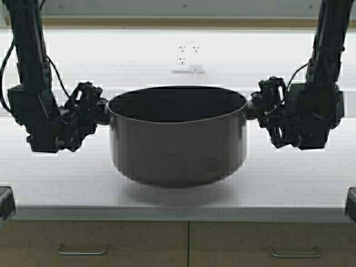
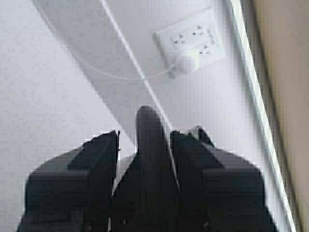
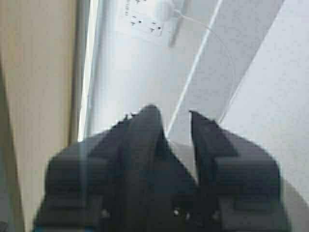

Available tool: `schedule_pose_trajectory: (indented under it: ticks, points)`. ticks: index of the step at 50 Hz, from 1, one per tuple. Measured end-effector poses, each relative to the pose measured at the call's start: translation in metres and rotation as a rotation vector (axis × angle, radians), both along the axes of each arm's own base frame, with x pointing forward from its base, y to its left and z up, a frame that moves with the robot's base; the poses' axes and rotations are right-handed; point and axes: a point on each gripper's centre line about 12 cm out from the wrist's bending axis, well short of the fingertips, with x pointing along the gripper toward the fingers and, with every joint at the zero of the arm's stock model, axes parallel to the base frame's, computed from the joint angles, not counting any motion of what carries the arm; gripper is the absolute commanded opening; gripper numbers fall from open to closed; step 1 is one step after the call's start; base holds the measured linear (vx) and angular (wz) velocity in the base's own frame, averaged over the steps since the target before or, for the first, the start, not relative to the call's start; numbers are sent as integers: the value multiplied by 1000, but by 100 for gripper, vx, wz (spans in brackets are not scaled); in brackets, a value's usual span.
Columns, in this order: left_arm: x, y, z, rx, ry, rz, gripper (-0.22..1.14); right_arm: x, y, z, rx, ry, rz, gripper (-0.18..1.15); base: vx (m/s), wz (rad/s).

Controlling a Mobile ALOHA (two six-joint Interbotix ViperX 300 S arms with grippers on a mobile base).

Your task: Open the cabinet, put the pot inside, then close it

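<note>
The dark grey pot [image 1: 178, 139] with its black interior hangs between my two arms, a little above the white counter [image 1: 50, 183]. My left gripper [image 1: 100, 109] is shut on the pot's left loop handle, which shows between the fingers in the left wrist view [image 2: 150, 135]. My right gripper [image 1: 254, 105] is shut on the right loop handle, seen in the right wrist view [image 3: 147, 130]. The cabinet shows only as a tan lower edge [image 1: 167, 22] with pale grey above it at the top of the high view. Its doors and handles are out of view.
A white wall outlet [image 1: 188, 55] with a plug and thin cord sits behind the pot. Below the counter's front edge are tan drawers with horizontal handles [image 1: 83, 251]. A tan cabinet surface shows overhead in the left wrist view [image 2: 289, 72] and the right wrist view [image 3: 38, 72].
</note>
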Motion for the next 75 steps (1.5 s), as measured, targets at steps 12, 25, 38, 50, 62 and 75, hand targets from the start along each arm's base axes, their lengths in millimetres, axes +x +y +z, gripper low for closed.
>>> schedule_pose_trajectory:
  ticks: [12,25,38,50,62,75]
  points:
    - [-29,15,66,-24,-73,24,2,-40,1,63,27,-51,6,8,0,0]
    - [-53,23,131,-49,-106,27,2,-66,2,117,46,-128,19,8,0,0]
    - [-58,19,158,-68,-91,16,3,-71,6,148,52,-132,12,8,-2,0]
    - [-63,16,175,-74,-85,54,3,-72,6,163,59,-131,-5,8,-2,0]
    - [-50,9,205,-77,-102,76,3,-55,12,178,92,-154,-25,8,-1,0]
    - [-34,5,226,-87,-115,90,3,-39,17,196,116,-176,-42,8,0,0]
